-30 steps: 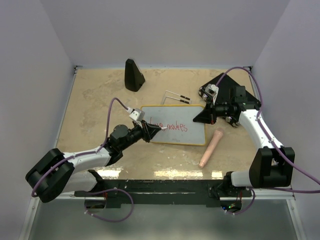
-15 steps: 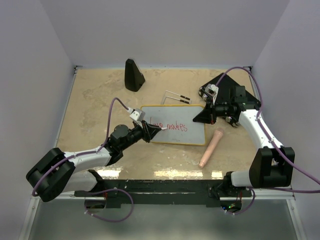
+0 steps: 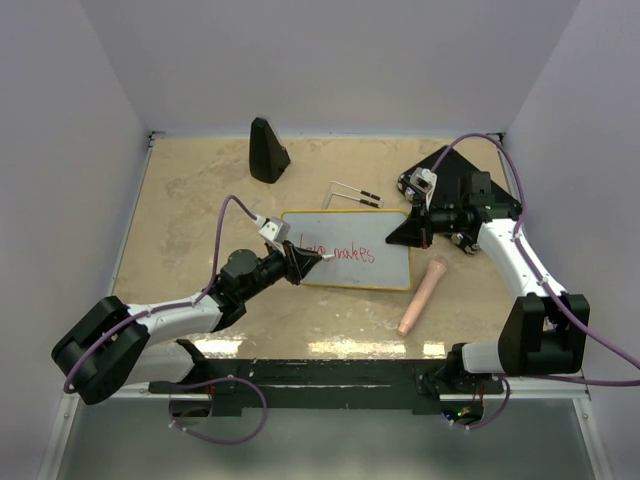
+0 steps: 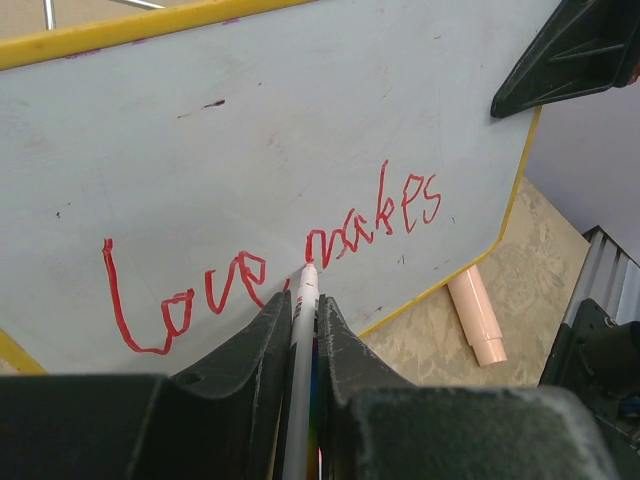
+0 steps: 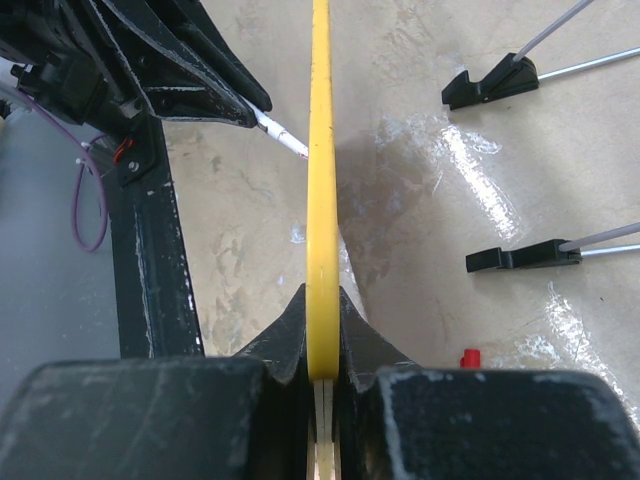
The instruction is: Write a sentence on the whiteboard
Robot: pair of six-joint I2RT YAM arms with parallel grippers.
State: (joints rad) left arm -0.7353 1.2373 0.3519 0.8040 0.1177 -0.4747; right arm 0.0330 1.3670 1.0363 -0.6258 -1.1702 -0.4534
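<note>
Near the table's centre I saw the whiteboard (image 3: pixel 390 268), with the sentence (image 3: pixel 340 252) reading "Love makes" in red across its middle. At the board's 9 o'clock edge my left gripper (image 3: pixel 303 263) was clamped shut on a white marker (image 4: pixel 299 330), whose tip met the surface between the two words. At 3 o'clock the right gripper (image 5: pixel 320 300) was pinched tight on the yellow rim (image 5: pixel 320 150). A peach cylinder (image 3: pixel 422 294) lay just beside the board at 4 o'clock. Two wire legs (image 3: pixel 355 194) lay at 12, and a black cone (image 3: pixel 267 150) stood farther off at 11.
</note>
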